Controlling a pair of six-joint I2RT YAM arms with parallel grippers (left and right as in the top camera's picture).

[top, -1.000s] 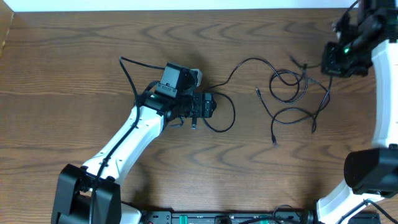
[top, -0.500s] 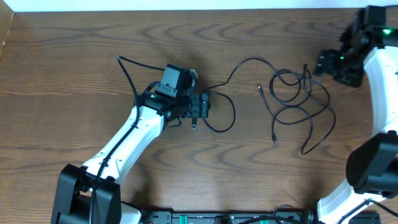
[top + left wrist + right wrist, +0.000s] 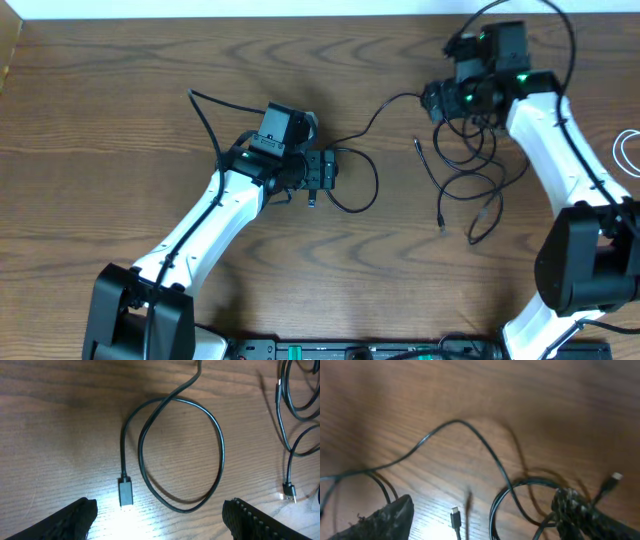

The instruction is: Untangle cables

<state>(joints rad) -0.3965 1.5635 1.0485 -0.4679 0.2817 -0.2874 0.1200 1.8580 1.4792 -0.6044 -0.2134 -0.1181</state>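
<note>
A long black cable (image 3: 398, 98) runs across the wooden table. One end forms a loop (image 3: 180, 455) with a plug (image 3: 125, 492) lying under my left gripper (image 3: 325, 170). That gripper is open with nothing between its fingers (image 3: 75, 520). The cable's other part lies in a loose tangle (image 3: 470, 155) at the right. My right gripper (image 3: 437, 102) hovers open over the tangle's upper left. In the right wrist view a small plug (image 3: 455, 517) and a cable loop (image 3: 520, 505) lie below the right gripper (image 3: 485, 520). A white cable (image 3: 627, 150) lies coiled at the right edge, apart from the black one.
Both white arms reach in from the near edge of the table (image 3: 120, 90). A black equipment bar (image 3: 350, 350) lies along the front edge. A pale wall strip (image 3: 250, 8) borders the far side.
My right arm has swung left from the far right corner to above the tangle, and its jaws have opened. The tangle's strands have shifted. The left arm has not moved.
</note>
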